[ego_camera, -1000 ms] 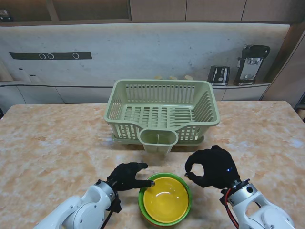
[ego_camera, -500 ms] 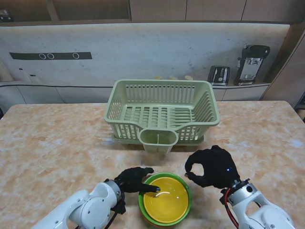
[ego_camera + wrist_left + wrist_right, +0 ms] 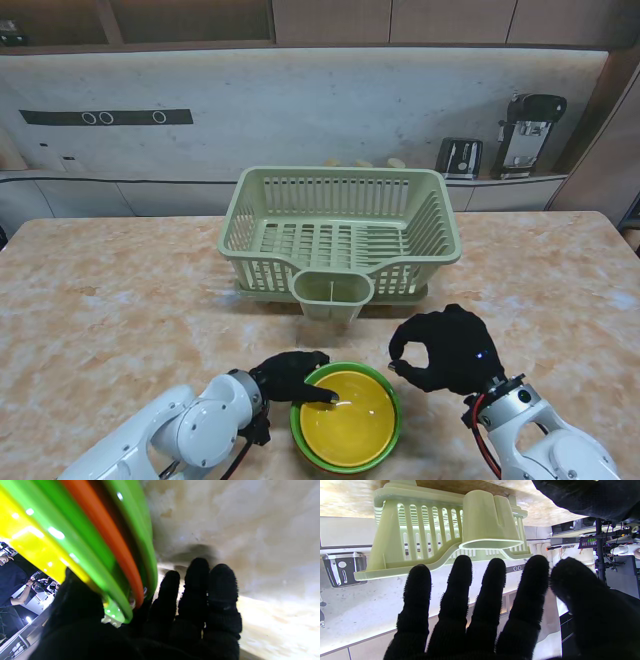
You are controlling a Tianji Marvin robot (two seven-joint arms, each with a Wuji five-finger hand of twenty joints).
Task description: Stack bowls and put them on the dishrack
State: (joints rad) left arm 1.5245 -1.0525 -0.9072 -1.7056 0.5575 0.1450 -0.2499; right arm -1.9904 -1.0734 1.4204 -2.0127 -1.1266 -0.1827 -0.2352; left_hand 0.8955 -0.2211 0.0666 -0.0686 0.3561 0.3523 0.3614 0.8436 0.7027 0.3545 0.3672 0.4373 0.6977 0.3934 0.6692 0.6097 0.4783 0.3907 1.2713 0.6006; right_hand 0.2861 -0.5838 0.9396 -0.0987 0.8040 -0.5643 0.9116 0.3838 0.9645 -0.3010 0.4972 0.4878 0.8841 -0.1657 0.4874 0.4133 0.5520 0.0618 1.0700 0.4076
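Four nested bowls [image 3: 347,418], yellow, green, orange, green

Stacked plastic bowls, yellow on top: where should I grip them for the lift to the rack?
Grip the nested rims of the stacked plastic bowls at two opposite sides. The left hand is closing on the left rim, thumb inside the yellow bowl, fingers under the green and orange lips. Bring the open right hand down on the right rim; the flared walls give little other hold.
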